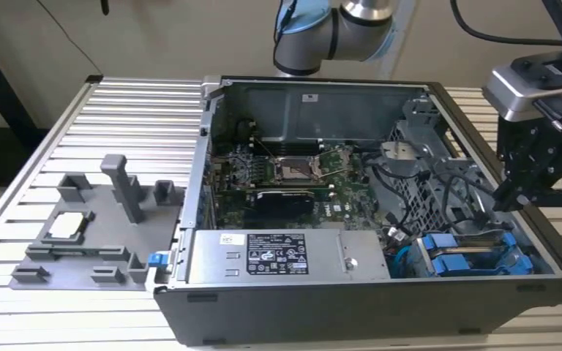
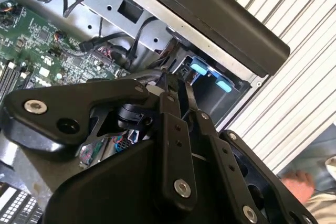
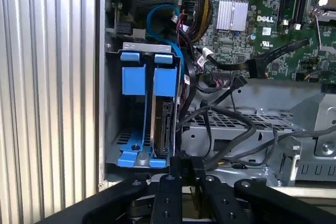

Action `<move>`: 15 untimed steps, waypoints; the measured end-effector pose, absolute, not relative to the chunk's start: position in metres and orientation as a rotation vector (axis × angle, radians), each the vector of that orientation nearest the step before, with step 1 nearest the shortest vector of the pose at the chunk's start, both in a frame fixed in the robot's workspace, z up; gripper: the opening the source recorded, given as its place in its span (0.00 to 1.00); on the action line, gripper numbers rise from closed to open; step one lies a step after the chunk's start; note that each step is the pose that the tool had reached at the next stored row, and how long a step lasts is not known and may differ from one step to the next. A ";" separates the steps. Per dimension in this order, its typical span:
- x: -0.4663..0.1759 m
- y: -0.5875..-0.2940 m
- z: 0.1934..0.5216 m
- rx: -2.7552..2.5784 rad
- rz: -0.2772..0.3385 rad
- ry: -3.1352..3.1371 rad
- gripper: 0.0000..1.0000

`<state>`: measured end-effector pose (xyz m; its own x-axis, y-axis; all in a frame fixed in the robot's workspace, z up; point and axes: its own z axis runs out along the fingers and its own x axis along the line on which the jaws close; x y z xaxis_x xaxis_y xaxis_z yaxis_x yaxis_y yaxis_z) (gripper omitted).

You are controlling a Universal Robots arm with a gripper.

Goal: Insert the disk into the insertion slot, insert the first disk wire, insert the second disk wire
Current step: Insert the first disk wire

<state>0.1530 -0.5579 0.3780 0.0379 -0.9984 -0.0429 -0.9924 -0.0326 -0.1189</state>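
- The flat silver disk in its bright blue plastic carrier frame (image 3: 164,124) stands on edge inside the narrow grey insertion slot (image 3: 113,103); the upright walls keep it there, so it looks already seated
- The black two-fingered gripper (image 3: 185,162) hovers just outside the slot's mouth; fingers nearly together, most likely clamped on something thin
- The loose black wires (image 3: 220,129) drape beside the slot; whether any is plugged in cannot be told

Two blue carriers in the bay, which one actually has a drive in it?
The cable-side carrier, next to the black cables: a dark drive body sits under its blue tab. The wall-side carrier is a bare frame.
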 end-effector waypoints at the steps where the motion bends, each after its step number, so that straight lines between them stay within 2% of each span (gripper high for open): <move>1: 0.153 -0.558 0.378 -2.177 -0.072 2.107 0.19; 7: 0.156 -0.559 0.376 -2.206 -0.013 2.137 0.19; 15: 0.160 -0.561 0.363 -2.210 -0.003 2.142 0.19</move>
